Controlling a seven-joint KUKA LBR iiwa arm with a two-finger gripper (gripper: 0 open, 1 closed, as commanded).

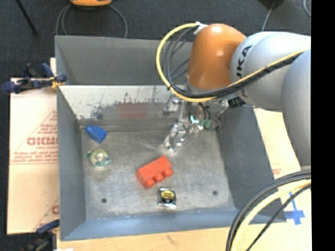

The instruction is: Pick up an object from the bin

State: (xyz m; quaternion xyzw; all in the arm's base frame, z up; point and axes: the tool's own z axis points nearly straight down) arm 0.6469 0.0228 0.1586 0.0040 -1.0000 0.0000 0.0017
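My gripper (175, 141) hangs in the middle of the bin, its metal fingers pointing down and to the left. Nothing shows between them. Just below and left of the fingertips lies a red toy brick (154, 171) with studs on one side, a short gap away from the gripper. A small black and yellow tape measure (167, 197) lies in front of the brick, near the bin's front wall.
A blue block (96, 134) sits at the back left of the bin floor. A clear round thing with a greenish centre (98, 158) lies below it. The arm with its orange cover and cables reaches in from the upper right.
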